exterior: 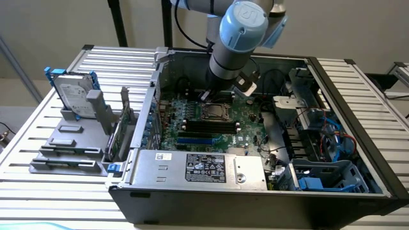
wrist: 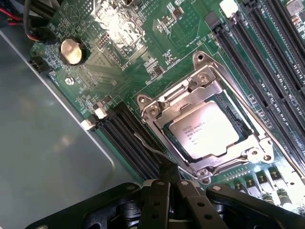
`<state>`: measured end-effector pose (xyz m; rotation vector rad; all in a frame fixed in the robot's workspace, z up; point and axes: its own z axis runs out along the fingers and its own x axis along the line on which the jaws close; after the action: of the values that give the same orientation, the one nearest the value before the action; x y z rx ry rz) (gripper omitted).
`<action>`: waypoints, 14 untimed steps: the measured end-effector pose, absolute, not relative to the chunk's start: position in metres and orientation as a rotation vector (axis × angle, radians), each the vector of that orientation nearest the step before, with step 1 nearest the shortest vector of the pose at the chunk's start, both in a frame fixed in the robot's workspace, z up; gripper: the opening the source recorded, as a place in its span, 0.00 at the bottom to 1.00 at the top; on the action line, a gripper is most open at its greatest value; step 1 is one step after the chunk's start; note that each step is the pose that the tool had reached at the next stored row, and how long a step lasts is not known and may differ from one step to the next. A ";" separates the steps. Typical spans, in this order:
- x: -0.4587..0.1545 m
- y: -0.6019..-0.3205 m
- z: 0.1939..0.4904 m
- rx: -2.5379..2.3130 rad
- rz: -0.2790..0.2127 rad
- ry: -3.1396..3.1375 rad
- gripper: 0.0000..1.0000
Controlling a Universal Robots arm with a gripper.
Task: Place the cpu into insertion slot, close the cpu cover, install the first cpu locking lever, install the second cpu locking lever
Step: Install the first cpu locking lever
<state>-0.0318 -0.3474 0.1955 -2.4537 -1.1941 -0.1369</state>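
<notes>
The cpu [wrist: 205,130], pale and square, lies flat in the insertion slot [exterior: 214,111] on the green board. Over it the silver cpu cover [wrist: 200,86] is folded down, framing the chip's face. A thin wire locking lever [wrist: 147,145] stands out from the socket's side next to the black memory slots. It runs past the tip of my gripper [wrist: 167,171]. The dark fingers are pressed together and touch the lever's middle. In the exterior view the gripper [exterior: 208,95] hangs just above the socket's far edge, inside the open computer case.
Long black memory slots [wrist: 267,52] flank the socket on both sides. A coin battery [wrist: 71,51] and the grey case wall [wrist: 43,157] lie beyond. The power supply [exterior: 198,167], a blue drive cage [exterior: 332,177] and cables crowd the case. A hard drive [exterior: 73,93] stands outside on the table.
</notes>
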 end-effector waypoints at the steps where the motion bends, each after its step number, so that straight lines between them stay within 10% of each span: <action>1: -0.031 -0.347 0.195 -2.455 -0.136 -1.195 0.11; 14: -0.026 -0.346 0.194 -2.459 -0.118 -1.193 0.11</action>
<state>-0.0263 -0.3465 0.1942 -2.4590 -1.1927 -0.1185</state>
